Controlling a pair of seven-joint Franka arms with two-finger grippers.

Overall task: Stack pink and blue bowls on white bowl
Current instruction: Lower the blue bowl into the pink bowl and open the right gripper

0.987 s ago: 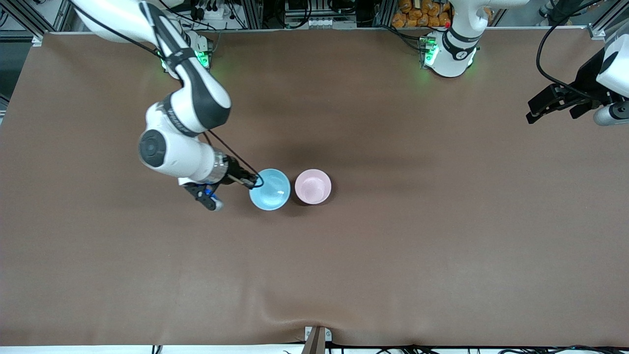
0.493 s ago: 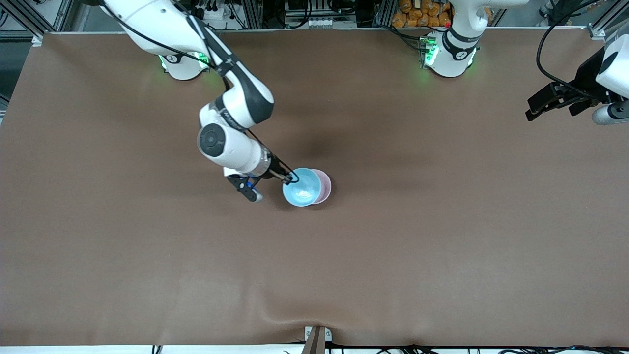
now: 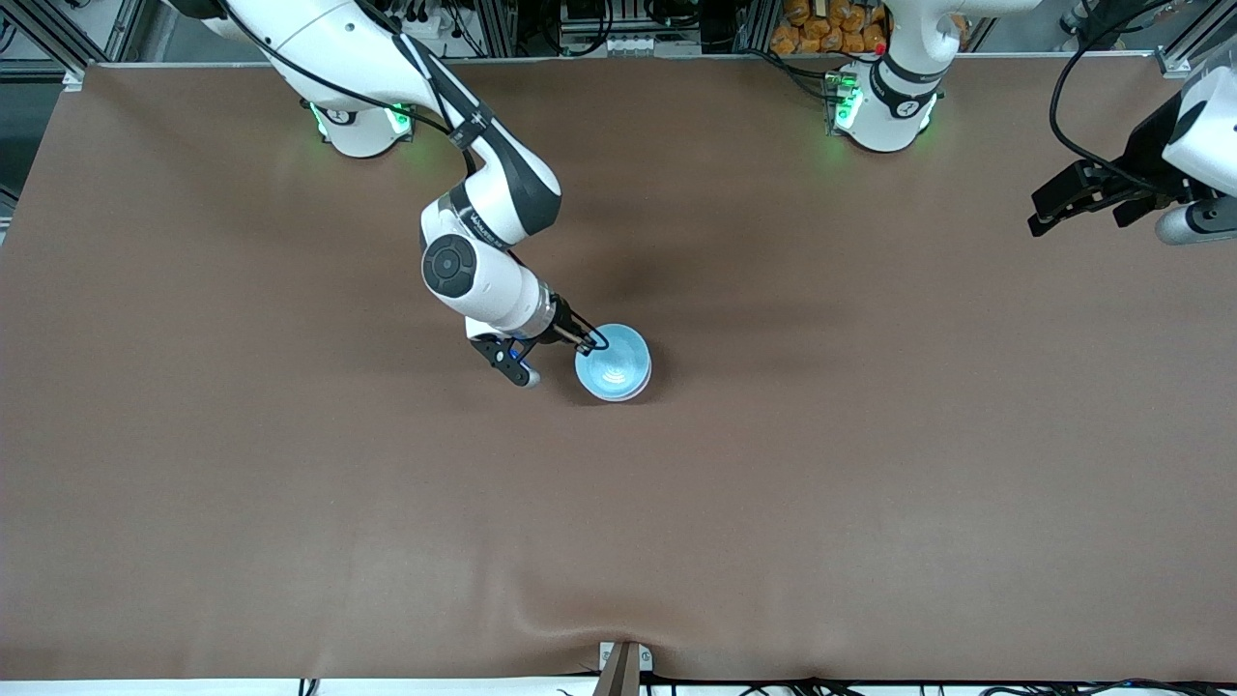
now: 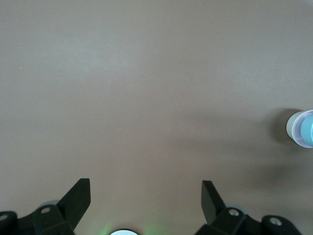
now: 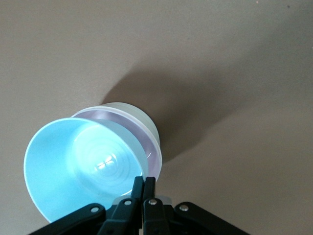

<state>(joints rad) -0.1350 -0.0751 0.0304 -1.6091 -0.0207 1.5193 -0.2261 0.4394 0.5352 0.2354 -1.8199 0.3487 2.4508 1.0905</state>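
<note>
A: Where is the light sky-blue glossy round bowl (image 3: 613, 362) held?

B: It is pinched at its rim by the right gripper (image 3: 587, 340), whose fingers are closed tight on the wall at the edge toward the right arm's end of the table. In the right wrist view the blue bowl (image 5: 85, 166) is seen tilted over the pale pink glossy bowl (image 5: 149, 147), which is already nested in the white to cream glossy bowl (image 5: 142, 120). Whether it has touched the pink bowl cannot be told.

A: So what is asked of this step?

B: By judgement, the blue bowl should be levelled and centred over the pink rim before it is lowered. The grip should be opened only once the bowl is seated, since a tilted release could let it slide off or nudge the stack along the brown table cover (image 3: 870, 464).

A: And when it is released?

B: The inner finger is best lifted straight up, so that the rim is not dragged.

A: What of the left gripper (image 3: 1073, 198)?

B: It waits well apart from the blue bowl, over the table's edge at the left arm's end, with its fingers (image 4: 78, 198) spread and nothing between them.
</note>
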